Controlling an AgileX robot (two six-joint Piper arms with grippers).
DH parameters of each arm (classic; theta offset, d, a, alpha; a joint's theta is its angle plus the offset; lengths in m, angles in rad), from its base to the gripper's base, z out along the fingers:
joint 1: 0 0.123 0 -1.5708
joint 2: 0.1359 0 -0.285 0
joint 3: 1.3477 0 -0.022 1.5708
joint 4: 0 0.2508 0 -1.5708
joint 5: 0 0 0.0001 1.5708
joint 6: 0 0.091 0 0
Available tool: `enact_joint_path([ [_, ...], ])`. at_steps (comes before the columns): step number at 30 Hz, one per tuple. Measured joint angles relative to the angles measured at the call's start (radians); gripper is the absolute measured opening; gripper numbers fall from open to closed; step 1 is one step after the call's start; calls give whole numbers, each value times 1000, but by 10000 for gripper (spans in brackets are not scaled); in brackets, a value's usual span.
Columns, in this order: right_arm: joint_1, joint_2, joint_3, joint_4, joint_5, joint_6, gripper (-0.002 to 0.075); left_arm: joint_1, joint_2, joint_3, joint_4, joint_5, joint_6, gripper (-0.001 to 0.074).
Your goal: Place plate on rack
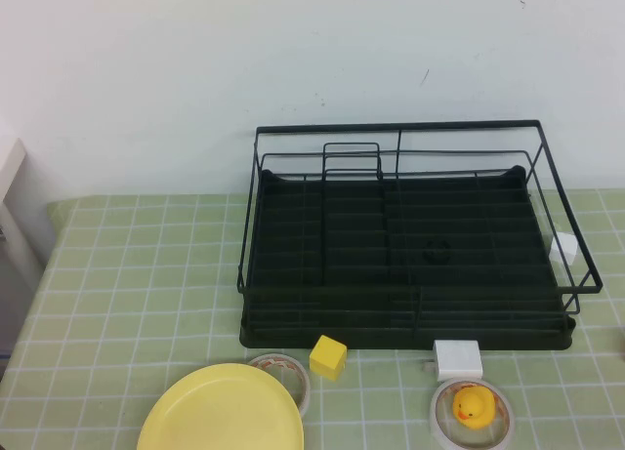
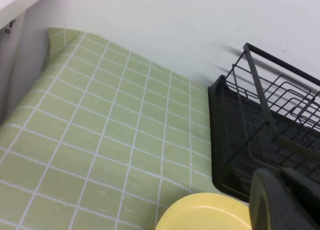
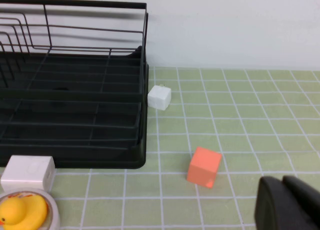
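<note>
The pale-yellow plate [image 1: 220, 411] lies flat on the green checked cloth at the front left, in front of the rack's left corner. The black wire rack [image 1: 391, 338] stands in the middle of the table against the white wall, with nothing in it. Neither arm shows in the high view. In the left wrist view my left gripper [image 2: 282, 176] is shut and empty, above the plate's edge [image 2: 200, 212] and beside the rack's corner [image 2: 225, 140]. In the right wrist view my right gripper [image 3: 282, 182] is shut and empty, over the cloth to the right of the rack [image 3: 75, 120].
A yellow cube [image 1: 328, 356], a tape ring [image 1: 283, 370] partly under the plate, a white adapter [image 1: 458, 358] and a rubber duck [image 1: 474, 406] inside a tape roll lie before the rack. A white cube [image 3: 159, 97] and an orange cube [image 3: 204, 166] lie to its right.
</note>
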Motion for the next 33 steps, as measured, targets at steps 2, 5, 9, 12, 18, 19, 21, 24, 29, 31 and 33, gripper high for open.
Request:
enact_joint_path([
  [2,0,0,0,0,0,0,-2,0,0,0,-2,0,0,-2],
  [5,0,0,0,0,0,0,-2,0,0,0,-2,0,0,-2],
  [9,0,0,0,0,0,10,-2,0,0,0,-2,0,0,-2],
  [12,0,0,0,0,0,14,-2,0,0,0,-2,0,0,-2],
  [18,0,0,0,0,0,16,-2,0,0,0,-2,0,-2,-1],
  [19,0,0,0,0,0,16,-2,0,0,0,-4,0,-2,-1],
  [21,0,0,0,0,0,17,-2,0,0,0,-4,0,-2,-1],
  [24,0,0,0,0,0,17,-2,0,0,0,-6,0,-2,-1],
  [29,0,0,0,0,0,19,-2,0,0,0,-240,-16,-56,-1],
  [31,0,0,0,0,0,19,-2,0,0,0,-452,-37,-121,-1],
  [33,0,0,0,0,0,19,-2,0,0,0,-657,-68,-146,-1],
])
